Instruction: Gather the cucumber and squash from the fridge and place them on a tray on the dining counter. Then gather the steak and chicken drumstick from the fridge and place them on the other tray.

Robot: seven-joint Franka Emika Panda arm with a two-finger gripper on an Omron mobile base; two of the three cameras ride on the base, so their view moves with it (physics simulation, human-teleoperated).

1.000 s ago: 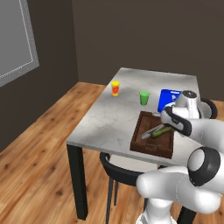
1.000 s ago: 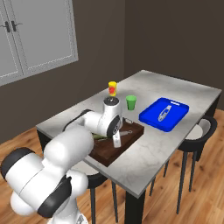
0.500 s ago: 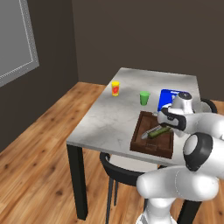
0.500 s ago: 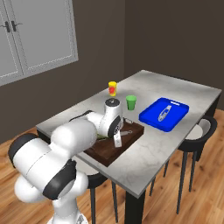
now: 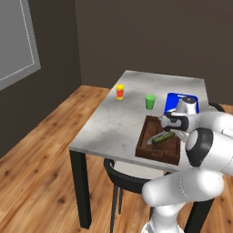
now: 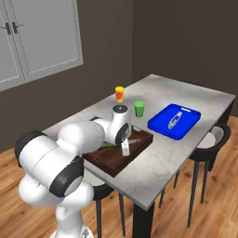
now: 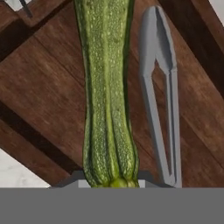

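A long green ribbed vegetable, which I take for the cucumber [image 7: 107, 87], stretches away from my hand over the dark brown wooden tray [image 7: 43, 87]. My gripper [image 7: 111, 181] is shut on its stem end. From the base, the gripper [image 5: 170, 132] [image 6: 122, 145] sits low over the tray [image 5: 150, 154] [image 6: 116, 165], and the cucumber [image 5: 163, 137] slants across it. The tray rests near the front edge of the dining counter [image 5: 113, 123] [image 6: 186, 88]. The other tray [image 5: 182, 98] [image 6: 174, 122], bright blue, lies just beyond. I cannot tell whether the cucumber touches the wood.
Grey tongs [image 7: 159, 87] [image 5: 154, 139] lie on the brown tray beside the cucumber. A silver utensil [image 6: 174, 120] lies in the blue tray. A yellow cup [image 5: 119, 91] and a green cup [image 5: 150, 101] stand mid-counter. Chairs [image 5: 123, 170] [image 6: 211, 139] sit tucked under the counter.
The hand has stayed low over the brown tray with the cucumber in it. The arm's elbow has swung higher.
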